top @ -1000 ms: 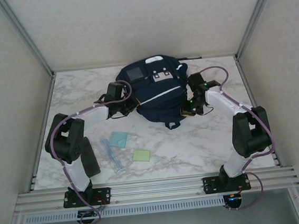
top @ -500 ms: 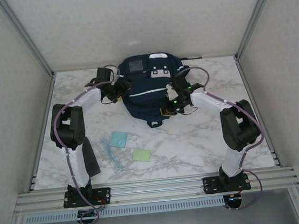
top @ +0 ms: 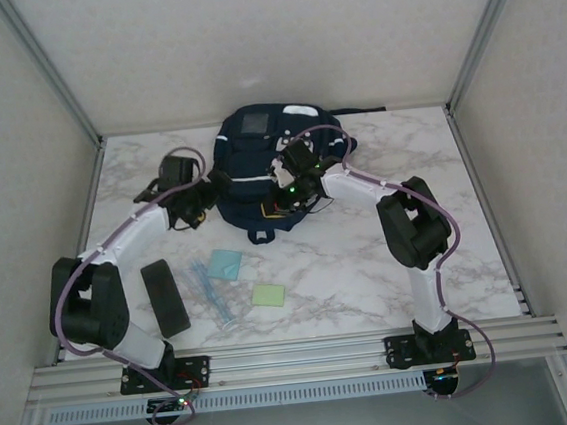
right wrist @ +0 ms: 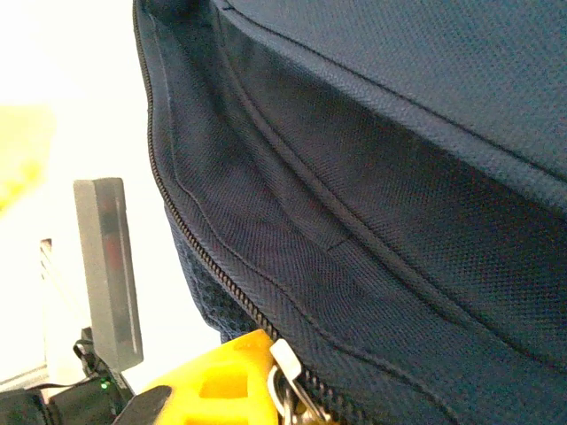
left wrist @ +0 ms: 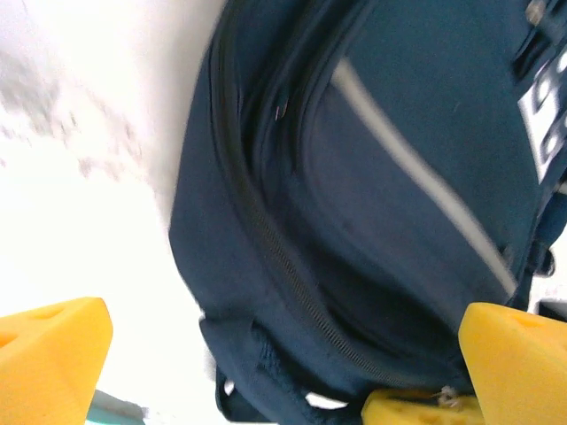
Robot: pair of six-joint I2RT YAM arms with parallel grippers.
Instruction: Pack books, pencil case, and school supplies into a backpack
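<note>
Backpack (top: 248, 161) by far table (top: 448, 247) edge; left claw (left wrist: 283, 363) wide beside it, right claw (top: 277, 201) tight on zipper pull (right wrist: 283, 367); open table rightward

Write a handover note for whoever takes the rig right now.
Left gripper: open, beside the backpack, holding nothing.
Right gripper: shut on the zipper pull at the backpack's near edge.
On the table, in front of the backpack: pencil case, blue pad, green pad, clear sticks.
Done: none of these packed; the zipper looks closed where visible.
Left: open the backpack, load them, zip up.
</note>
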